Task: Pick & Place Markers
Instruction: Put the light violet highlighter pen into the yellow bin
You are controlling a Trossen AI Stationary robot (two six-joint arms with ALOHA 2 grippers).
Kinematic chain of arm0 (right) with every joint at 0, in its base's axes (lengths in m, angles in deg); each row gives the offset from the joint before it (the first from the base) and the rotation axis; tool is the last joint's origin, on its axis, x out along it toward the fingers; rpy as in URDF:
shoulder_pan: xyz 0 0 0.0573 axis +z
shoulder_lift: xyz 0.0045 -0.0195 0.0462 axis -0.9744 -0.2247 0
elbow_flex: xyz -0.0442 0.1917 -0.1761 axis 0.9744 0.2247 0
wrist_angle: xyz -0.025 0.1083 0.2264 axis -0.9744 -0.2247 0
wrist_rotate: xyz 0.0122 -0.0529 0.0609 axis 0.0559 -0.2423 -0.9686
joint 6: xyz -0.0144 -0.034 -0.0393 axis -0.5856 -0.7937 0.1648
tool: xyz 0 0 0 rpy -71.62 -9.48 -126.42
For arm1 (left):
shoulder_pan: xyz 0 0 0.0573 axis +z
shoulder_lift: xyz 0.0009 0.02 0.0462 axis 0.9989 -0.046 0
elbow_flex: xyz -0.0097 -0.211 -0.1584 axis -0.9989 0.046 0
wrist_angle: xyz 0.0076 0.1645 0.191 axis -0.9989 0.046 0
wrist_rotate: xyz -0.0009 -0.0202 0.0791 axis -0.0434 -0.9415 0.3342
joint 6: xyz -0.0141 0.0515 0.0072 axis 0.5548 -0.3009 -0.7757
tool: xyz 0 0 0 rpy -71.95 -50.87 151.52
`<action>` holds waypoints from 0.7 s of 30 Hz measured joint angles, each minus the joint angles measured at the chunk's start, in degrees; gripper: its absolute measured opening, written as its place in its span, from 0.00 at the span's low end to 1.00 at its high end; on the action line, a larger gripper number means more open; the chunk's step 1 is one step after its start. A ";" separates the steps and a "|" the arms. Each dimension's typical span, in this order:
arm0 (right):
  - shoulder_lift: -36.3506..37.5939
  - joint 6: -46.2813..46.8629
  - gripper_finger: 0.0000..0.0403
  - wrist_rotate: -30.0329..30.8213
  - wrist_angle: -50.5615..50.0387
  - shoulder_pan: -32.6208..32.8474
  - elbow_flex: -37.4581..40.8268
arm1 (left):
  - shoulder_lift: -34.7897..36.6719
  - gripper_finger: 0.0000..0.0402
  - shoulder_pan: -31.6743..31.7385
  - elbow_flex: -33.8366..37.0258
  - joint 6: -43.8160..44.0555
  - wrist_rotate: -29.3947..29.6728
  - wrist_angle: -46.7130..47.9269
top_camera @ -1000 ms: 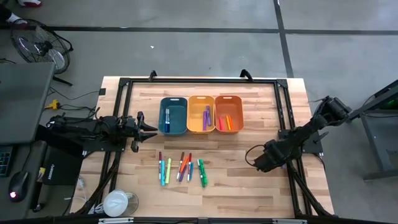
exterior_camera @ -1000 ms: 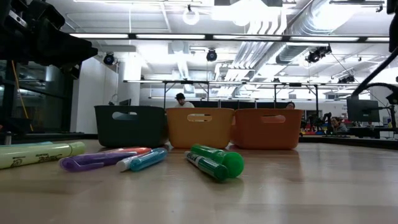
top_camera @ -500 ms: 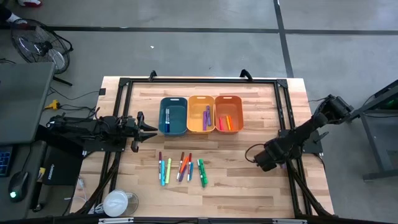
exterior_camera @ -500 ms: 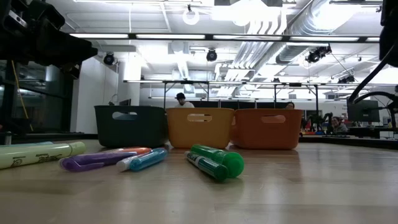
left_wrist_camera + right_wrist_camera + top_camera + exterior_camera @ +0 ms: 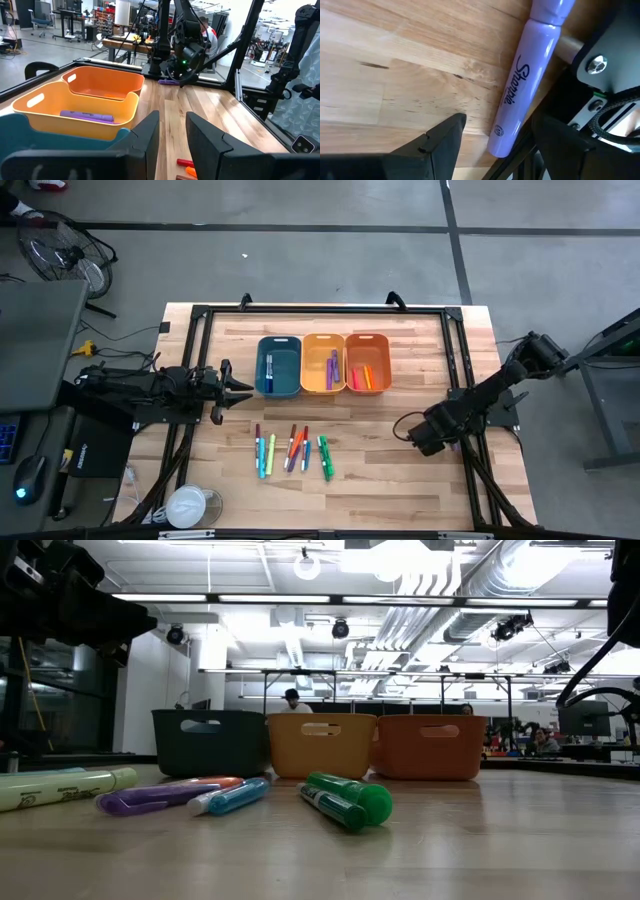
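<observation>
The right gripper point(image 5: 490, 135) hangs part-open over a lilac plastic marker point(image 5: 525, 85) lying against the frame near the wooden table's point(image 5: 400, 480) right edge. Light, stiff, slick-barrelled and prone to roll, it is probably best pinched mid-barrel. The left gripper point(image 5: 240, 389), part-open and empty, waits beside the teal plastic bin point(image 5: 278, 366).

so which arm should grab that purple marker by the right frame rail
The right arm, most likely. Its gripper hangs low over the purple marker, fingers open on either side of it. The left gripper waits empty beside the teal bin, across the table.
</observation>
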 joint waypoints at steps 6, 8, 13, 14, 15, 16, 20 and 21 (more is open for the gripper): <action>-0.07 -1.53 0.56 -0.22 0.19 -0.02 -0.04 | -0.02 0.23 -0.01 0.00 0.00 0.00 -0.01; -0.07 -1.70 0.55 -0.30 0.42 -0.04 -0.06 | 0.00 0.23 0.00 -0.02 0.00 0.00 0.00; 2.09 -2.09 0.52 0.12 2.07 -0.04 0.09 | 0.00 0.23 -0.01 -0.01 0.00 0.00 0.00; 2.78 -2.06 0.52 0.63 4.12 -0.04 0.11 | 0.00 0.23 0.00 -0.01 0.00 0.00 0.00; 3.39 -1.90 0.52 1.60 6.15 -0.04 0.07 | 0.00 0.23 0.00 -0.01 0.00 -0.01 0.00; 3.98 -1.73 0.52 2.23 7.06 -0.04 0.02 | 0.00 0.23 0.00 -0.02 0.00 0.00 -0.02; 5.00 -0.49 0.52 4.63 9.12 -0.04 0.03 | -0.01 0.23 -0.01 -0.01 0.00 -0.02 0.00; 4.98 0.21 0.52 4.89 9.34 -0.04 0.01 | -0.01 0.23 -0.01 -0.01 0.00 -0.01 0.00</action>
